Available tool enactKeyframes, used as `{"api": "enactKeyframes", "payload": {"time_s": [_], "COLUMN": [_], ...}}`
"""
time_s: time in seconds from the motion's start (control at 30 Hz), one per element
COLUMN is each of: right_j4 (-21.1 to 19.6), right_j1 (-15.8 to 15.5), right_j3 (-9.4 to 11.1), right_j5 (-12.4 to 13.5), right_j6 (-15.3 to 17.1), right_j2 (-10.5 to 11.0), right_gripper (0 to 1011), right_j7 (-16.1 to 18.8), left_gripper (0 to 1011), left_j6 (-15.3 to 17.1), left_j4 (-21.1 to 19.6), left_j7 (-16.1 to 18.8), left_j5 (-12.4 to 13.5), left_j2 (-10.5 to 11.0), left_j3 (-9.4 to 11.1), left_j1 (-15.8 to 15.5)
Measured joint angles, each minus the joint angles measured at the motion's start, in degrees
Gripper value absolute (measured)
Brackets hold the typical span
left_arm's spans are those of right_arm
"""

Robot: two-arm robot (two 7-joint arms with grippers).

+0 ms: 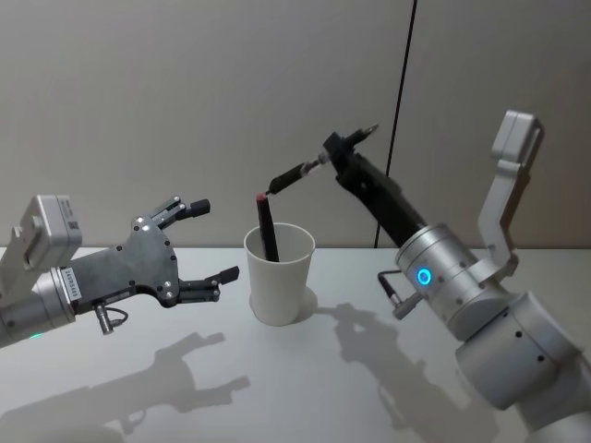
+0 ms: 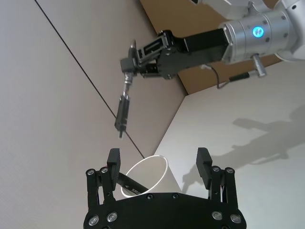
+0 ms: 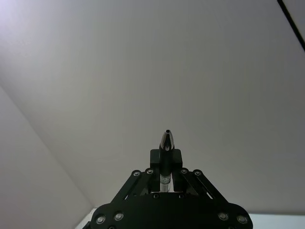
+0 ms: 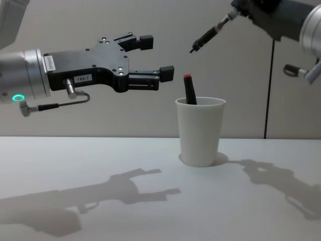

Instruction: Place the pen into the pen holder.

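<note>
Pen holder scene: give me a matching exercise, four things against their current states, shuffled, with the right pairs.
Things:
1. pen holder
2. red-capped pen
3. left gripper
4. right gripper

States:
A. open and empty, held beside the cup
B. shut on a dark pen, raised above the cup
C. upright on the table
D. leaning inside the cup, cap end poking over the rim

Pairs: 1-C, 2-D, 3-A, 4-B
</note>
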Motion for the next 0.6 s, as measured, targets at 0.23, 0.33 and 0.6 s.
{"api": "enactKeyframes", "payload": {"time_s": [0.23, 0.33, 0.6], "right_j4": [-0.09, -0.30, -0.68], "right_j1": [1.88, 2.49, 3.37], "right_j3": [-1.07, -1.54, -2.79], "right_j5": [-4.58, -6.26, -9.41], "right_j6": [-1.57, -1.61, 0.01], "right_j2": [2.75, 3.87, 6.11], "right_gripper": [134, 135, 135], "right_j7": [0.27, 0.33, 0.17], "left_gripper": [1002, 1002, 1002], "left_j6": [0.00, 0.00, 0.00], "left_j4": [0.00, 0.00, 0.00], "left_j7": [0.00, 0.00, 0.00], "left_j5": [0.00, 0.00, 0.00], "left_j2": [0.00, 0.00, 0.00], "left_j3": [0.00, 0.00, 0.00], "left_j1": [0.00, 0.00, 0.00]}}
